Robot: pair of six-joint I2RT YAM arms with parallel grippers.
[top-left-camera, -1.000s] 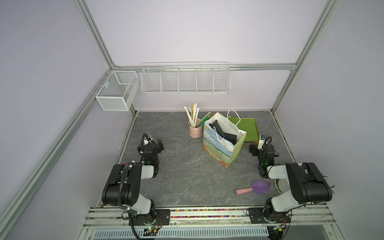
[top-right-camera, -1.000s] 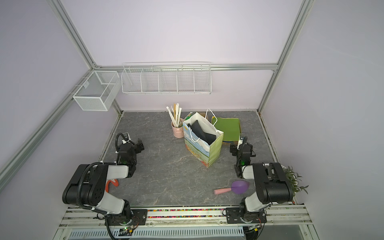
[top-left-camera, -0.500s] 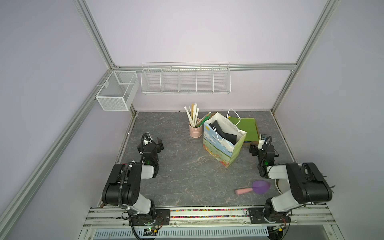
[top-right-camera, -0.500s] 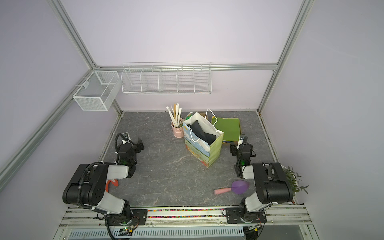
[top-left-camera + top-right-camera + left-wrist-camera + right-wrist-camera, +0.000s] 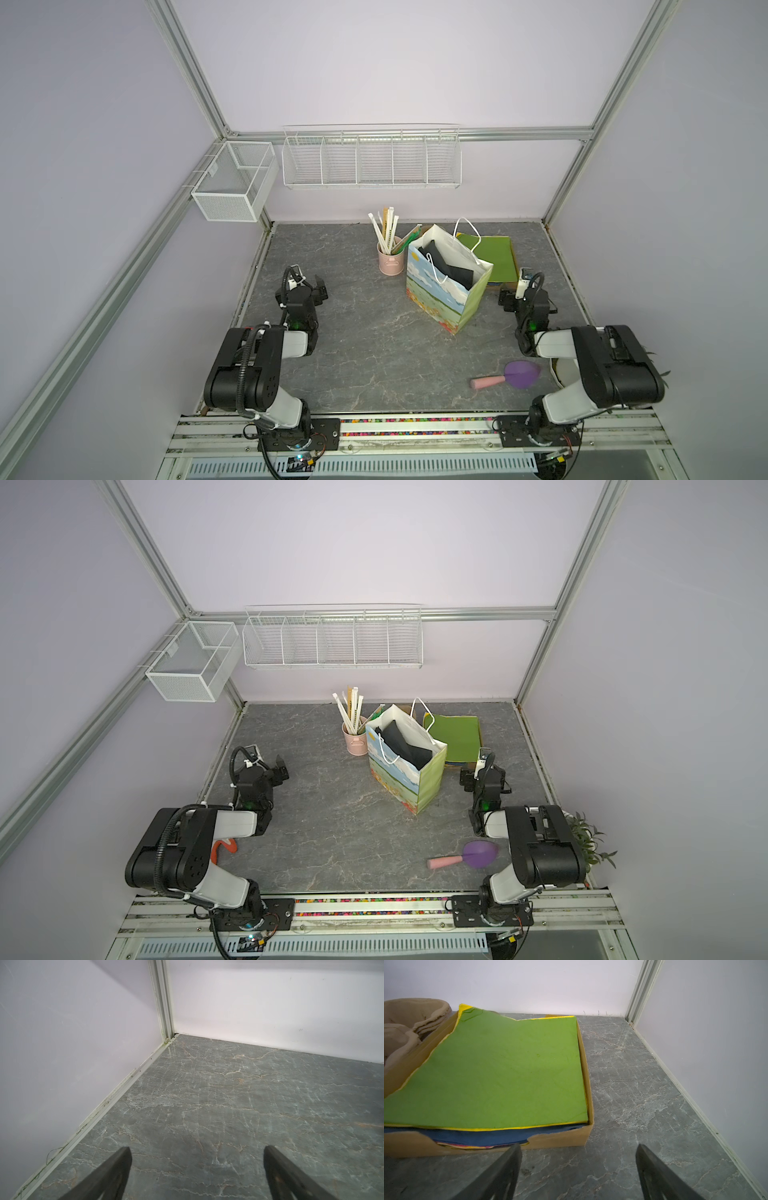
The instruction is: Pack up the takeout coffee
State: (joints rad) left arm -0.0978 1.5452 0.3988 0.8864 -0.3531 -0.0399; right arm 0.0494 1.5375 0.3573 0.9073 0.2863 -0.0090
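The takeout coffee is out of view in every frame. A paper gift bag (image 5: 440, 299) (image 5: 399, 781) with a landscape print stands open mid-table, a black item (image 5: 446, 266) lying inside it. My left gripper (image 5: 308, 286) (image 5: 196, 1151) rests low at the table's left side. It is open over bare stone, facing the back left corner. My right gripper (image 5: 527, 296) (image 5: 578, 1148) rests at the right, also open and empty. It sits just short of a cardboard box (image 5: 562, 1139) of green paper (image 5: 500, 1072).
A pink bucket of straws (image 5: 390, 259) stands left of the bag. Pulp cup carriers (image 5: 409, 1020) lie left of the box. A purple scoop (image 5: 519, 374) and a white bowl (image 5: 563, 370) sit front right. Wire baskets (image 5: 370, 160) hang on the back wall.
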